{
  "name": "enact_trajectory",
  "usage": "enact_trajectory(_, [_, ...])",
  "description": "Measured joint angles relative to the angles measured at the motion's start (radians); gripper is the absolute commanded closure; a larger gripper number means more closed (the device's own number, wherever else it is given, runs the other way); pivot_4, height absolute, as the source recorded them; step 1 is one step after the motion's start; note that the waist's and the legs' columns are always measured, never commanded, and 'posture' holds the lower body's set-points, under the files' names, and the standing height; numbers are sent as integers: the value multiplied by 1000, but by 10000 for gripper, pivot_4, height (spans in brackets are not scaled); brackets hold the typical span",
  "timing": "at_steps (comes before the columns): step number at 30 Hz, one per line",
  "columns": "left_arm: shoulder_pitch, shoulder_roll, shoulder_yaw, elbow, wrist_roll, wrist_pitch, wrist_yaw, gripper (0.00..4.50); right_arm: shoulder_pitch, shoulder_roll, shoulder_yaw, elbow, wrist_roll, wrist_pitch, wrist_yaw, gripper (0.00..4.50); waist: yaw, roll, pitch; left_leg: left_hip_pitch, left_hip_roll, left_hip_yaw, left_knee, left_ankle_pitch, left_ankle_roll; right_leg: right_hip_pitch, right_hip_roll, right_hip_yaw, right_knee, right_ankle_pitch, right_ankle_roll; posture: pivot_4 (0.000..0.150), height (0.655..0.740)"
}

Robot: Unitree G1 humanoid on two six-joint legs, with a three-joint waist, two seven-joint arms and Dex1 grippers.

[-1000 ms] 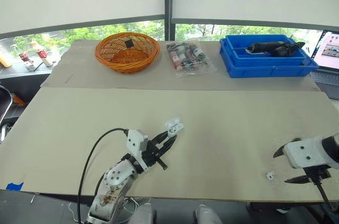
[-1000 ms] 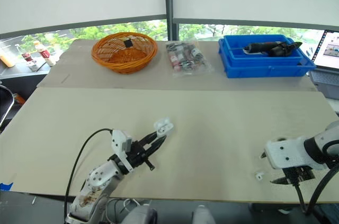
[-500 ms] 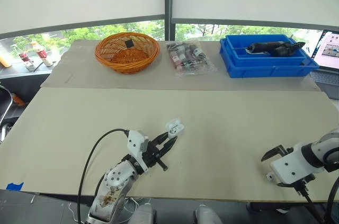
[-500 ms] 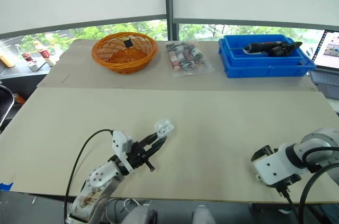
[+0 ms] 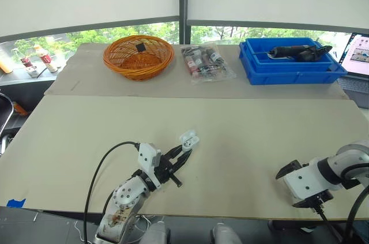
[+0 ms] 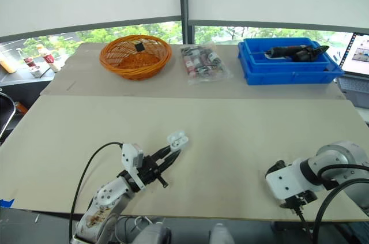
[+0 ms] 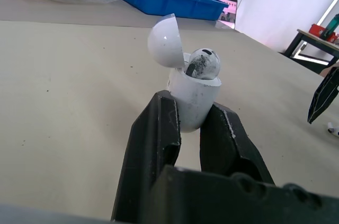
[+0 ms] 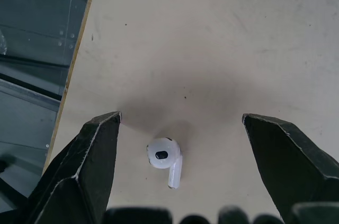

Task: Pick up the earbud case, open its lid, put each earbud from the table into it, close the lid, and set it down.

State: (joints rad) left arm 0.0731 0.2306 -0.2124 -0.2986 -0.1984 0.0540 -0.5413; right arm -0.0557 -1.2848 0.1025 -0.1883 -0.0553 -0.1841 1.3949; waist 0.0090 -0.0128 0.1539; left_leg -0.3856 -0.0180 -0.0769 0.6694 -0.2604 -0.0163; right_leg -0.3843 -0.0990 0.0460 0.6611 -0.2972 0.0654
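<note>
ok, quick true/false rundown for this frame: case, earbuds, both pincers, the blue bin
1. The left pincer is shut on the white plastic earbud case. True.
2. The case's rounded lid is closed. False: it is flipped open, and one white earbud sits in the case.
3. The right pincer is open, with a loose white earbud between its fingers. True.
4. That loose earbud is already gripped. False: it lies on the beige table, touching neither finger.
5. The blue plastic bin is empty. False: a black tool lies in it.
</note>
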Motion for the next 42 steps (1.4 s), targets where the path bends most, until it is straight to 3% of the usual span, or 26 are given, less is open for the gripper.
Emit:
enact_trajectory(16, [4,-1,-5,-3,0,1,5,39952,33,-18,-17,-17,-37,43,-13,4165,3,0,0,0,0,0,0,0,0,1,0,0,0,0,0,1500,7400])
enact_trajectory(19, [5,-1,-5,-4,0,1,6,39952,47,-18,-25,-36,-35,74,-11,12664,3,0,0,0,0,0,0,0,0,1,0,0,0,0,0,1500,7400])
enact_trajectory(28, [5,-2,-7,-7,0,1,6,39952,77,-21,-36,-65,-20,108,2,43906,-11,-2,0,2,1,0,0,0,0,2,1,0,0,0,0,1500,7400])
enact_trajectory(42, [5,-2,-7,-7,0,1,6,39952,43,-21,-73,-82,45,169,-3,45000,-9,-1,0,1,0,0,0,0,0,2,0,0,0,0,0,1500,7400])
